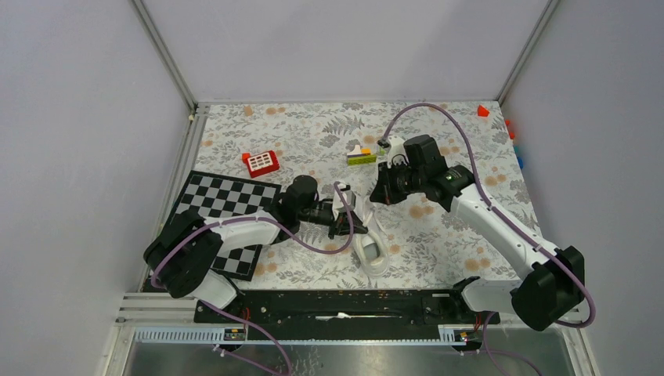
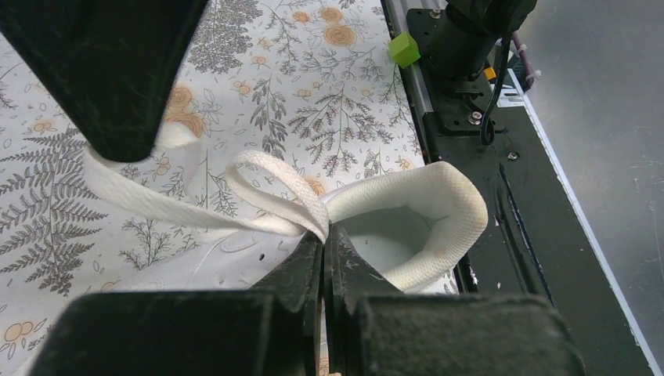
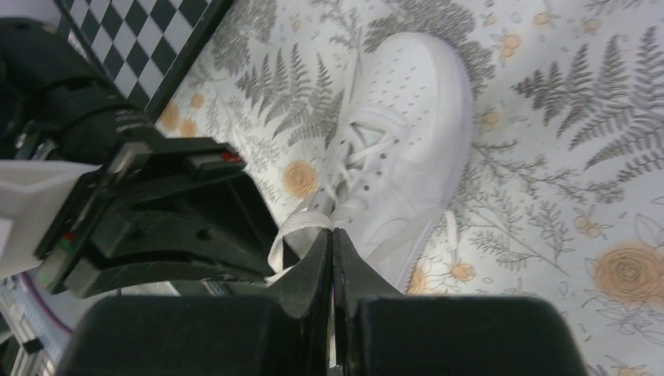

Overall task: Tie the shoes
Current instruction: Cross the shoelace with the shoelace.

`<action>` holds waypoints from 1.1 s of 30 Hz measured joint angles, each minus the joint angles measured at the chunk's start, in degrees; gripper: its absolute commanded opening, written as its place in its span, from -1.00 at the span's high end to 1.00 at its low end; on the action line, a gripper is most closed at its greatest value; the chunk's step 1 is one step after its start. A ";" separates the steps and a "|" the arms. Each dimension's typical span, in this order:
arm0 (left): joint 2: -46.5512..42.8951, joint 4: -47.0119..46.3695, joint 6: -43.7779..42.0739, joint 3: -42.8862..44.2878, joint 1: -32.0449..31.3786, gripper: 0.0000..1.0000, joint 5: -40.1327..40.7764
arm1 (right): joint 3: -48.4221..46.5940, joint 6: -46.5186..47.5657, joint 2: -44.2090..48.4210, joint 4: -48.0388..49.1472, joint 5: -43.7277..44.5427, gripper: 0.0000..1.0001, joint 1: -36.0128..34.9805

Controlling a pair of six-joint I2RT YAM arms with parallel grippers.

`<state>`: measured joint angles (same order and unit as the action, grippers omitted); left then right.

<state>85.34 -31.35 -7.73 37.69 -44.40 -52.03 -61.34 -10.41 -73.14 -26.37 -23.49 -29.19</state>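
The white sneaker (image 1: 371,249) lies on the floral cloth, heel toward the near rail; it also shows in the right wrist view (image 3: 407,133) and its heel opening in the left wrist view (image 2: 407,227). My left gripper (image 1: 347,222) is shut on a loop of white lace (image 2: 282,188), pinched at its tips (image 2: 325,233) just above the shoe's tongue. My right gripper (image 1: 377,196) is shut on another loop of white lace (image 3: 301,227), pinched at its tips (image 3: 332,233) beside the shoe. The two grippers are close together over the shoe's lacing.
A black-and-white checkerboard mat (image 1: 223,205) lies at the left. A red block (image 1: 261,162) and a green-yellow toy (image 1: 360,155) sit behind the shoe. A small red piece (image 1: 483,110) is at the far right corner. The black base rail (image 1: 352,304) runs along the near edge.
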 measured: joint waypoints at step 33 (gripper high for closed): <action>1.42 -9.64 8.94 -1.68 -1.09 1.00 9.53 | 6.54 0.39 13.81 -13.03 7.50 1.00 -12.46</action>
<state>86.76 -40.99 1.21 36.01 -45.50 -42.50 -54.81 -10.02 -59.33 -39.40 -15.99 -41.65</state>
